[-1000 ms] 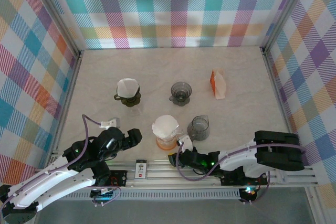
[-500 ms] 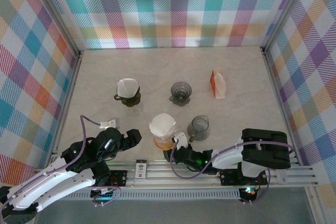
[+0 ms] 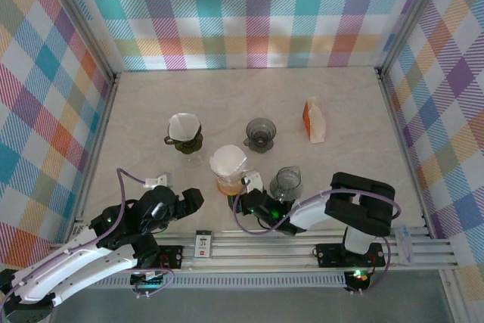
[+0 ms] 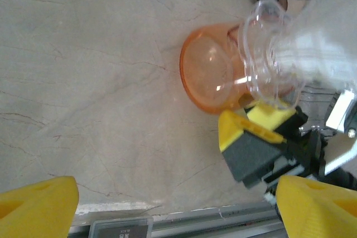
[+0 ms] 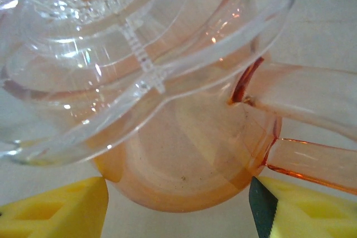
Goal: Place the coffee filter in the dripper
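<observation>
A white coffee filter (image 3: 228, 160) sits in a clear dripper (image 5: 139, 43) on top of an orange glass cup (image 3: 229, 184). My right gripper (image 3: 240, 194) reaches in low from the right. It is part open, pushing the cup's base (image 5: 184, 165) with its yellow fingertips. In the left wrist view the cup (image 4: 215, 73) lies ahead, with the right gripper's fingers (image 4: 251, 149) against it. My left gripper (image 3: 193, 198) is open to the left of the cup, with nothing between its fingers (image 4: 39, 204).
A dark dripper with a white filter (image 3: 184, 130) stands back left. An empty grey dripper (image 3: 260, 134) is behind the cup. A grey glass cup (image 3: 286, 184) is just right of the cup. An orange-and-white filter pack (image 3: 314, 120) lies back right. The rail (image 3: 227, 246) runs along the near edge.
My right gripper has moved the orange cup, with dripper and filter, away from the near edge toward the back and slightly left. The left arm has hardly moved.
</observation>
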